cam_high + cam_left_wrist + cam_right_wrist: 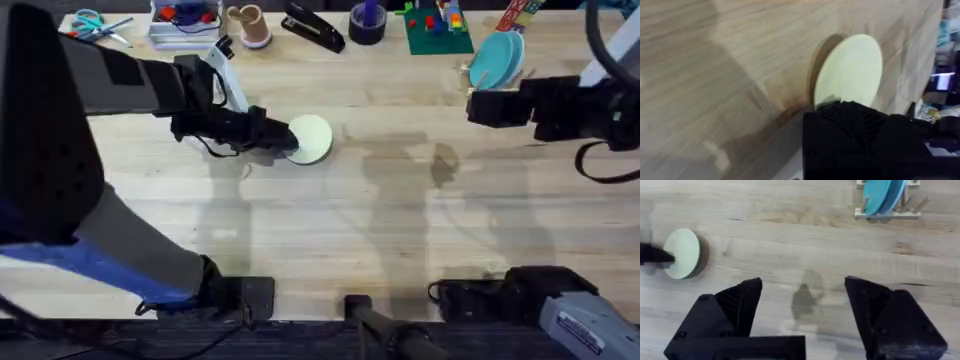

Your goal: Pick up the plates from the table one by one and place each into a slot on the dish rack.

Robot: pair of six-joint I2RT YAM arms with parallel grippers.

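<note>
The small pale wooden dish rack with thin upright pegs is standing at the far right of the table, holding round light teal plates upright in its slots; the right wrist view is showing the same rack with the teal plates leaning among the pegs. The round pale cream-yellow plate is sitting near the middle of the large light wooden plank table, its near edge pinched in the left gripper, whose black jaws are closed onto its rim; in the left wrist view the plate is tilting up off the wood. The right gripper is hovering over bare planks with its black jaws spread wide and holding nothing. Along the far edge are lying scissors, a black stapler, a dark round cup holding something purple and a green board with small coloured pieces.
</note>
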